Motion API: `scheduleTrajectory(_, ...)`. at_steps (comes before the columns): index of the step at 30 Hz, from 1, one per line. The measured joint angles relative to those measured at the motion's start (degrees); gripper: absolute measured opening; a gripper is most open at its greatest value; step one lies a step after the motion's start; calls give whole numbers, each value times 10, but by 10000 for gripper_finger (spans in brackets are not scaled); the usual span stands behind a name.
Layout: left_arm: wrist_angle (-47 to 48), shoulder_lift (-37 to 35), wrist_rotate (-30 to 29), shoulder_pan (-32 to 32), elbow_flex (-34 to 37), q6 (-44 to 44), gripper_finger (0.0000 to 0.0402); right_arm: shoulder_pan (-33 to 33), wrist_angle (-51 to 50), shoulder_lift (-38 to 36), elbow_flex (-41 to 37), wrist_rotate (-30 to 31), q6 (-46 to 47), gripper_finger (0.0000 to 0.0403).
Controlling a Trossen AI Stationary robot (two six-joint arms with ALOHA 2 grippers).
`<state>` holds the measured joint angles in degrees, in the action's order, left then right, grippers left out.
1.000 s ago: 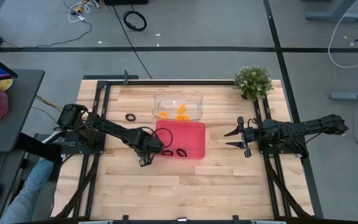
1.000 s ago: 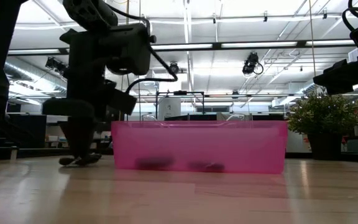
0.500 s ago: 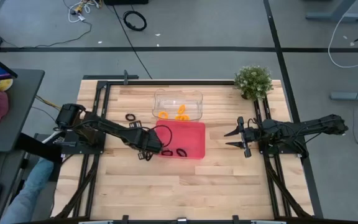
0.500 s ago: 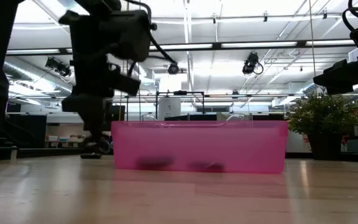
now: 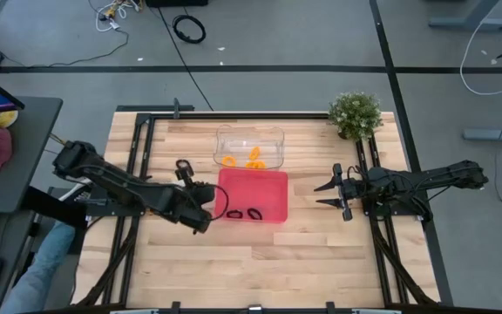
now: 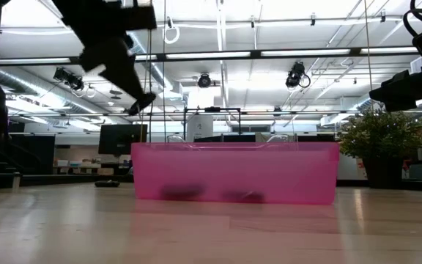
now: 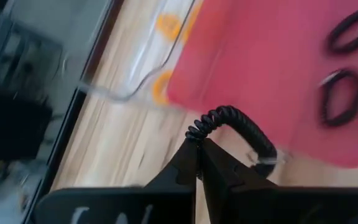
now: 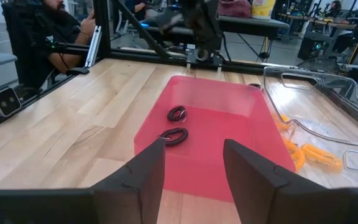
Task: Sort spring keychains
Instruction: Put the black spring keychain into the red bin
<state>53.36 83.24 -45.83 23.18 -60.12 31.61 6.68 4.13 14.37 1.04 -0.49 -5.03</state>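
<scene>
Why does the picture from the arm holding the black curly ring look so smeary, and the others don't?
Left wrist view: the pink tray, the clear bin and the wood are smeared, while the black keychain in the left gripper's shut fingers stays fairly sharp. Right wrist view: crisp. Low view: bright ceiling lights leave the arm dark.

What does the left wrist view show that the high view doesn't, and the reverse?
Left wrist only: the left gripper shut on a black spring keychain, lifted beside the pink tray.

High only: the right gripper waiting open at the table's right, the potted plant, and a loose black keychain on the wood.

Both: the pink tray holding two black keychains, and orange keychains in the clear container.
</scene>
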Motion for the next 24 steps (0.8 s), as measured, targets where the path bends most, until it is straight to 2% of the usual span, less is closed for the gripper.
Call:
scheduleTrajectory(7,-140,-7,-55,33,1,-73,17,0,0,0,0,0,0,166)
scheduleTrajectory(13,-274,-6,-91,38,38,-165,14,0,0,0,0,0,0,166)
scheduleTrajectory(20,-406,-6,-67,4,100,-217,16,0,0,0,0,0,0,166)
scheduleTrajectory(24,-508,-6,-3,-20,140,-246,15,0,1,0,0,0,0,166)
